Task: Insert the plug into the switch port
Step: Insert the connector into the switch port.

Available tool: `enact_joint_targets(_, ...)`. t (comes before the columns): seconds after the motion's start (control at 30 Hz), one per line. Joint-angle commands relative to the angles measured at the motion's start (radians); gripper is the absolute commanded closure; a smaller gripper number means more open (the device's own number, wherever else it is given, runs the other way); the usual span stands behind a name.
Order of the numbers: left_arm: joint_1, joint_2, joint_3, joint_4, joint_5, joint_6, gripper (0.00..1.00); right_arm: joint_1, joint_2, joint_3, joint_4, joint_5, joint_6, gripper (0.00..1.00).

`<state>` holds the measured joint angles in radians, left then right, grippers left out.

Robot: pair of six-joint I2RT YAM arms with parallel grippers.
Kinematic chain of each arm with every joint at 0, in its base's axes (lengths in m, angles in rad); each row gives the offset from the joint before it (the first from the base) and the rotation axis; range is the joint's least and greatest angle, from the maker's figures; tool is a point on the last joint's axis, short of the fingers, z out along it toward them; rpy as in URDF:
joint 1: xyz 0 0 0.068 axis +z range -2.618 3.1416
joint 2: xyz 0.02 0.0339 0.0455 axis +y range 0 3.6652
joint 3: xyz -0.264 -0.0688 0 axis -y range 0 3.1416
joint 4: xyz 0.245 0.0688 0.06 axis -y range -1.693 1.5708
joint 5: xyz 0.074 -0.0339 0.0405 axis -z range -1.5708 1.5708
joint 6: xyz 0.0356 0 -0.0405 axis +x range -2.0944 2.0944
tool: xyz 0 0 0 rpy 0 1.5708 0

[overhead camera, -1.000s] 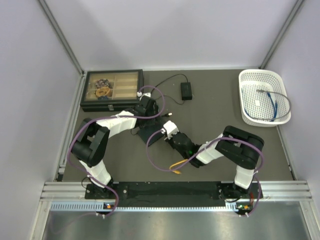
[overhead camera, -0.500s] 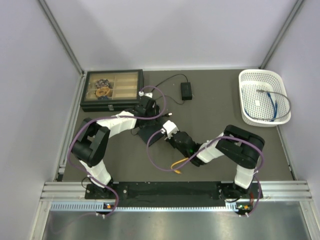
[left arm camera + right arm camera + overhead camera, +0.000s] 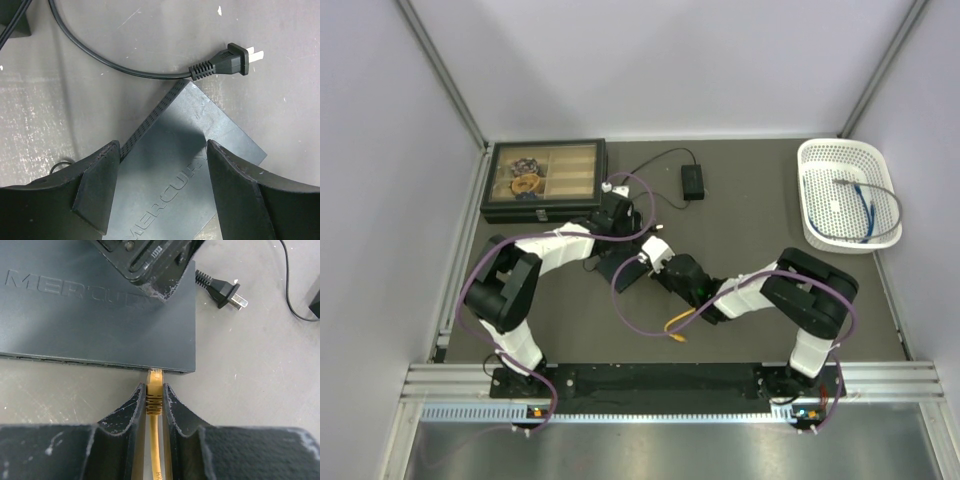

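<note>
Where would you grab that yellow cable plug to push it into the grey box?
Grip the plug by the ribbed sleeve behind its tip, from the cable end, one finger on each flat side, as the right gripper does. That leaves the tip free and pointed at the grey box's edge.

On dark table (image 3: 750, 230): compartment case (image 3: 544, 178) back-left, power brick (image 3: 692, 181) mid-back, white basket (image 3: 804, 200) back-right, switch box (image 3: 100, 315) centre, yellow cable (image 3: 675, 327) nearer front.
</note>
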<state>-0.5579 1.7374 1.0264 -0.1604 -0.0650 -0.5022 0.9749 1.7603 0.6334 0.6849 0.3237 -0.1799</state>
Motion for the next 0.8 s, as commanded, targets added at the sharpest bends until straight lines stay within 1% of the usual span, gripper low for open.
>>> enact_joint_targets(0.0, -0.100, 0.047, -0.014, -0.033, 0.271, -0.065, 0.27, 0.008, -0.048, 0.115, 0.257, -0.155, -0.007, 1.00)
enact_joint_targets(0.2, -0.111, 0.033, -0.020, -0.028, 0.284, -0.068, 0.28, -0.004, 0.008, 0.111, 0.355, -0.126, 0.008, 1.00)
enact_joint_targets(0.4, -0.126, 0.025, -0.023, -0.016, 0.289, -0.076, 0.28, -0.007, -0.027, 0.135, 0.347, -0.098, -0.001, 1.00)
enact_joint_targets(0.57, -0.143, 0.028, -0.011, -0.016, 0.298, -0.072, 0.28, -0.007, -0.030, 0.146, 0.334, -0.137, -0.016, 1.00)
enact_joint_targets(0.77, -0.143, -0.005, -0.020, -0.021, 0.274, -0.067, 0.27, -0.005, -0.032, 0.104, 0.331, -0.175, -0.029, 1.00)
